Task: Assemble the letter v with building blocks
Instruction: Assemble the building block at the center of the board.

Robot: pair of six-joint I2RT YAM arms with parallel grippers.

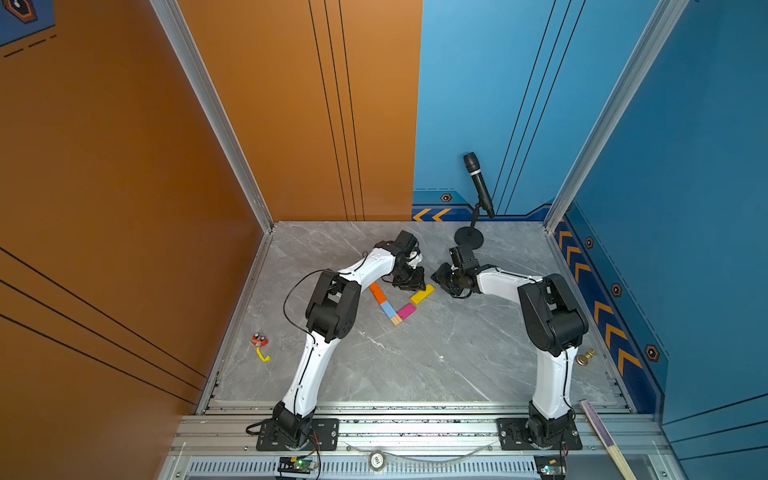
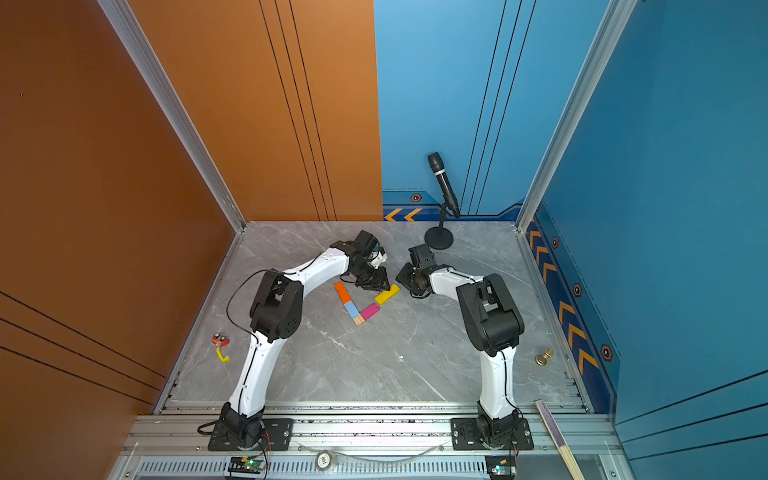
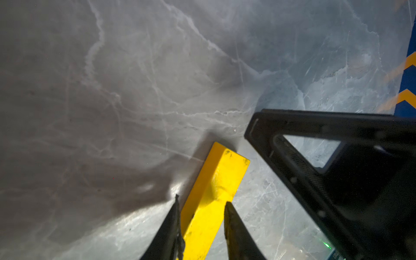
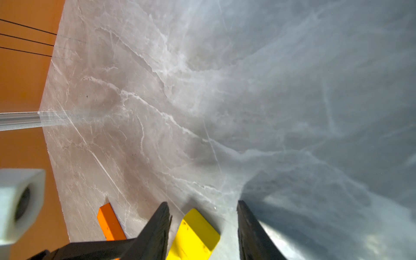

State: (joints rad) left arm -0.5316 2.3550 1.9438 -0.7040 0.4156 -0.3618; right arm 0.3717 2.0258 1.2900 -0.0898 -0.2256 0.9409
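In both top views the orange block, light blue block and wood block lie end to end as one arm of the letter v. The pink block starts the other arm from the wood block. The yellow block sits just past the pink one, low at the table. My left gripper is part open around the yellow block, a finger on each long side. My right gripper is open around that block's far end, with gaps on both sides. The orange block shows beside it.
A microphone on a stand rises at the back, its round base just behind the right arm. A red-and-yellow gadget lies near the left edge, a brass knob near the right wall. Both grippers are close together.
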